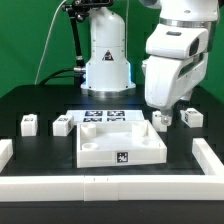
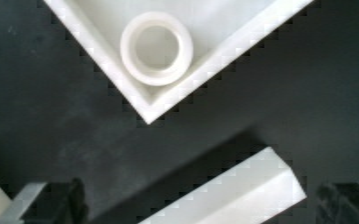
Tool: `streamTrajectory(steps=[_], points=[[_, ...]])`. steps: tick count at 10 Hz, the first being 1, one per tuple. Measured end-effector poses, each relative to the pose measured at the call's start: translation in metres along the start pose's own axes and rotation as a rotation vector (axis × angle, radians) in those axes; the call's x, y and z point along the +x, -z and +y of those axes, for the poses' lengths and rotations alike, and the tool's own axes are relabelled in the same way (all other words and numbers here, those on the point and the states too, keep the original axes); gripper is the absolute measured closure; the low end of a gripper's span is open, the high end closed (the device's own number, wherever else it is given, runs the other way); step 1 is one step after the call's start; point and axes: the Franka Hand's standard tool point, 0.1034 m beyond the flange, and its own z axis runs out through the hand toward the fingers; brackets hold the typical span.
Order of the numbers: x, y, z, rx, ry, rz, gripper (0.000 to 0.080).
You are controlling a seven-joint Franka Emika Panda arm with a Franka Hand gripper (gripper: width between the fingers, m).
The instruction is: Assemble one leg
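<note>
The leg (image 2: 247, 190) is a small white block lying slantwise on the black table between my fingers; in the exterior view it (image 1: 160, 121) sits just off the panel's far right corner. My gripper (image 2: 197, 205) is open, with dark fingers (image 2: 43, 205) on either side of the leg and a gap on each side. In the exterior view the gripper (image 1: 160, 113) hangs low over that leg. The large white square panel (image 1: 120, 148) lies mid-table. Its corner with a round socket (image 2: 158, 48) shows in the wrist view.
Other small white legs stand at the exterior view's left (image 1: 29, 123) (image 1: 62, 125) and right (image 1: 190, 117). The marker board (image 1: 105, 116) lies behind the panel. White border walls (image 1: 212, 160) run along the front and sides. The arm's base (image 1: 107, 60) stands at the back.
</note>
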Motion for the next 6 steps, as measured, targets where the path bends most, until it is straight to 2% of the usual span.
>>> streamTrajectory(steps=[6], points=[[-0.0014,-0.0024,-0.0014,0.001,0.0,0.0,0.015]])
